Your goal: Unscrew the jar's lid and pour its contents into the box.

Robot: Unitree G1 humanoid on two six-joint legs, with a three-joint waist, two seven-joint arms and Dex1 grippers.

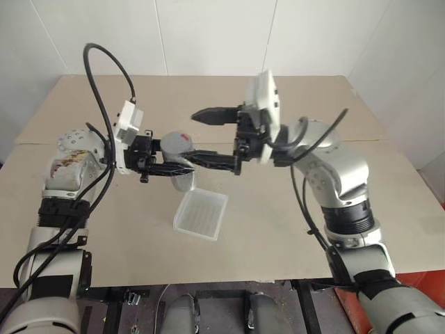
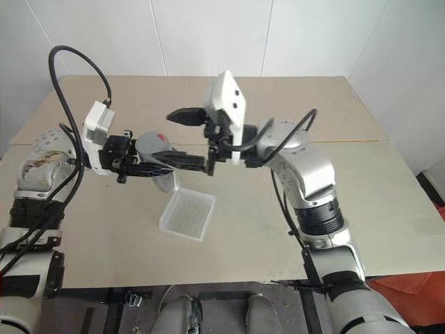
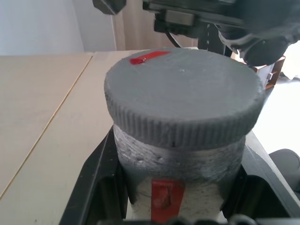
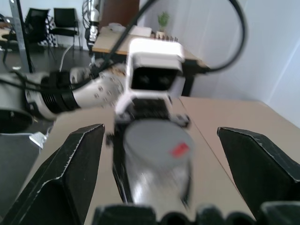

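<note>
My left gripper (image 1: 179, 165) is shut on the jar (image 1: 183, 182) and holds it roughly upright above the table, just beyond the box. The grey lid (image 1: 177, 142) with its red mark sits on the jar, and its ribbed rim (image 3: 183, 126) shows close up between the left fingers (image 3: 93, 187). My right gripper (image 1: 198, 137) points at the jar from the right and is open. Its two black fingers (image 4: 70, 173) stand wide on either side of the lid (image 4: 157, 143), apart from it. The box (image 1: 200, 214), a shallow white ribbed tray, lies on the table below the jar. The contents are hidden.
The beige table (image 1: 292, 229) has a seam running across it behind the arms. Its front edge is close below the box, and white walls stand behind and to the right. Black cables loop above both wrists.
</note>
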